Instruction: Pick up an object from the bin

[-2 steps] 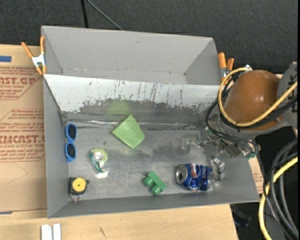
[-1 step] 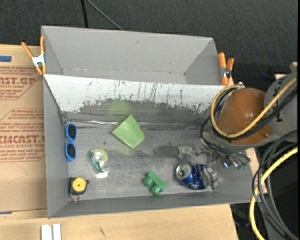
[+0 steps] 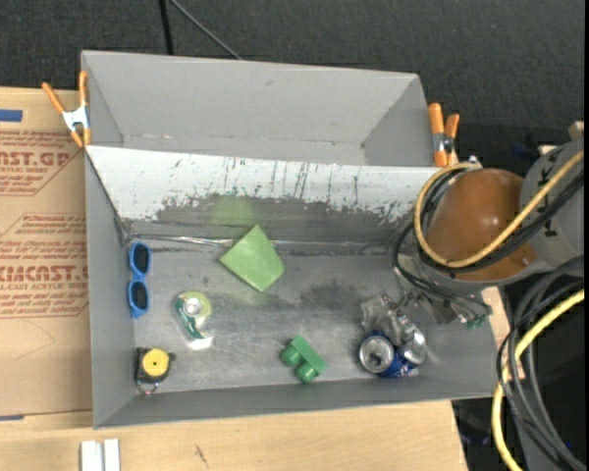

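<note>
Crushed can (image 3: 380, 354) partly beneath claw (image 3: 397, 319)

A blue-and-silver can (image 3: 381, 353) lies in the bin's (image 3: 275, 180) lower-right corner.

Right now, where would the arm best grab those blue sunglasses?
Probably at the narrow bridge between the lenses of the blue sunglasses, coming straight down from above. They lie flat, close beside the bin wall on the picture's left, so a sideways approach looks blocked.
</note>
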You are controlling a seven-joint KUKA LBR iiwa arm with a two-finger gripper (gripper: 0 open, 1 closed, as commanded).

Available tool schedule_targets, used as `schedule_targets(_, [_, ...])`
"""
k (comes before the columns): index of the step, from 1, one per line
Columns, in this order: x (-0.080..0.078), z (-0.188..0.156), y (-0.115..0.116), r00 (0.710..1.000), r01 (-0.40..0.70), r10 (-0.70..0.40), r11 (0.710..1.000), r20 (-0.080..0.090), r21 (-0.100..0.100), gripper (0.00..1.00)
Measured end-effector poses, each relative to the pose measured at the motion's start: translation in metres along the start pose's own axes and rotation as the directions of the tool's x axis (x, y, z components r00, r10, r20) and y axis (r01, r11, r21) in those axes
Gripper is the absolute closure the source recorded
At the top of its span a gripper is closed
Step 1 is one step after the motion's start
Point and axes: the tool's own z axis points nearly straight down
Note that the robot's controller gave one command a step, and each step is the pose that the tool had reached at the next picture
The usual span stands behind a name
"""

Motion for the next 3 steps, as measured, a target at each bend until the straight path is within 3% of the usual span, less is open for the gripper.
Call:
schedule_targets(1, [-0.0007,0.0001,0.0003,1.0,0.002,-0.002,1.0,0.0,0.0,1.0])
schedule_targets(2, [-0.001,0.0024,0.003,1.0,0.003,-0.003,1.0,-0.001,-0.006,0.0])
schedule_targets(3, [0.0036,0.0062,0.0031,1.0,0.002,-0.002,1.0,-0.01,-0.008,1.0])
